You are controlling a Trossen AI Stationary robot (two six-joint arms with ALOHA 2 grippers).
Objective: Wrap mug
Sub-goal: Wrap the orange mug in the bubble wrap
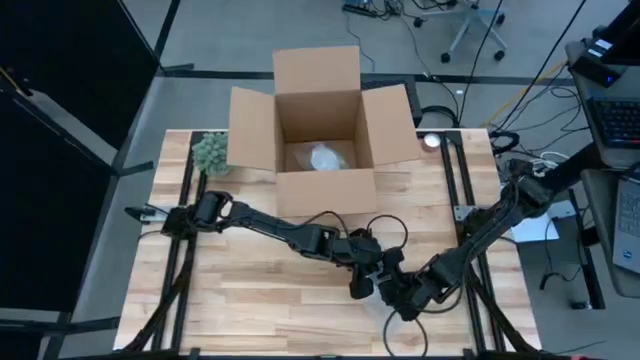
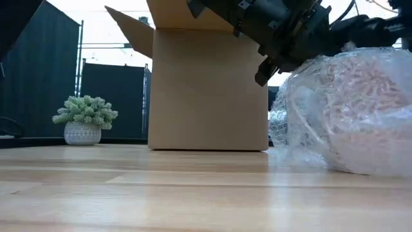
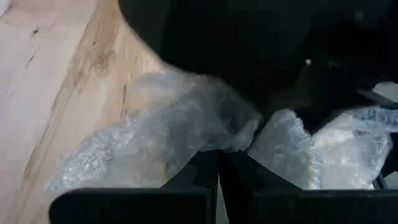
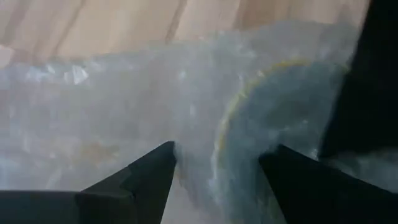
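Mug: wrapped inside a bubble wrap bundle (image 2: 360,116) that rests on the wooden worktop (image 1: 260,290) toward its near edge and right of centre; a curved yellowish rim shows through the wrap in the right wrist view (image 4: 249,106).
Bubble wrap: clear, crumpled, covering the mug; under both arms in the high view, so little of it shows there.
Left end effector (image 3: 217,168): over the bundle, its 2 dark fingers drawn together to a narrow slit, with wrap bunched at the tips; whether it pinches the wrap cannot be told.
Right end effector (image 4: 217,162): fingers spread apart, pressed down into the wrap with the mug's rim between them.
Arms: both meet over the bundle, the left reaching in from the worktop's left side, the right from its right side.
Cardboard box (image 1: 320,130): open, flaps up, at the far middle of the worktop, well apart from the bundle; a pale wrapped item (image 1: 325,158) lies inside.
Potted plant (image 2: 84,119): small, in a white pot, just left of the box.
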